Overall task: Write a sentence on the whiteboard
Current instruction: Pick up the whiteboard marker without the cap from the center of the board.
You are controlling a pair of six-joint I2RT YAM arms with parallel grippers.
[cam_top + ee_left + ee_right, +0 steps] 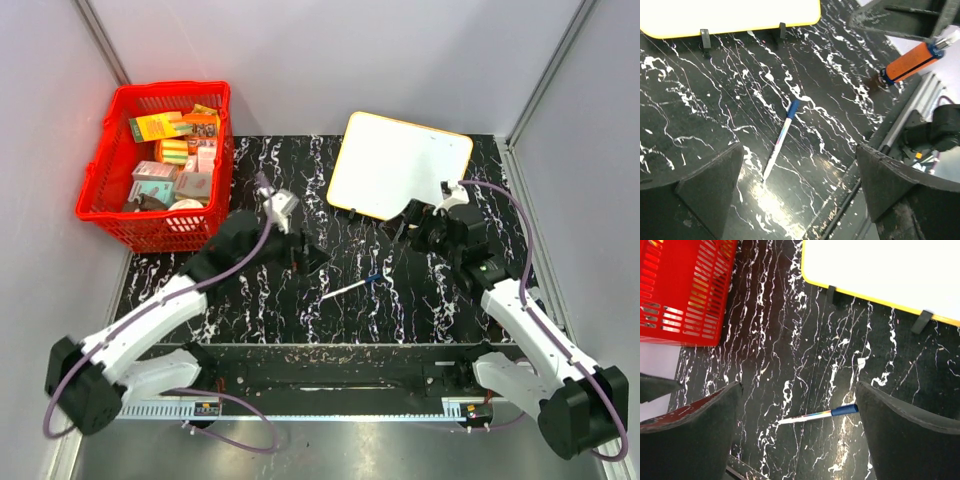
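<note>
Down at the near edge, closest to me, the left arm (140,335) and right arm (540,330) are bolted on, both reaching out over the black marbled table (260,310). Far left corner has the red basket (175,88), packed with little boxes. Over at the far right is the whiteboard (395,165): yellow rim, face plain white, turned a bit askew. It's just past the right gripper (410,222), while the left gripper (310,258) hangs mid-table. Both claws are spread wide with nothing in them. Smallest bit: a blue-capped marker (352,290) lying flat on the table between the two, touching neither.
</note>
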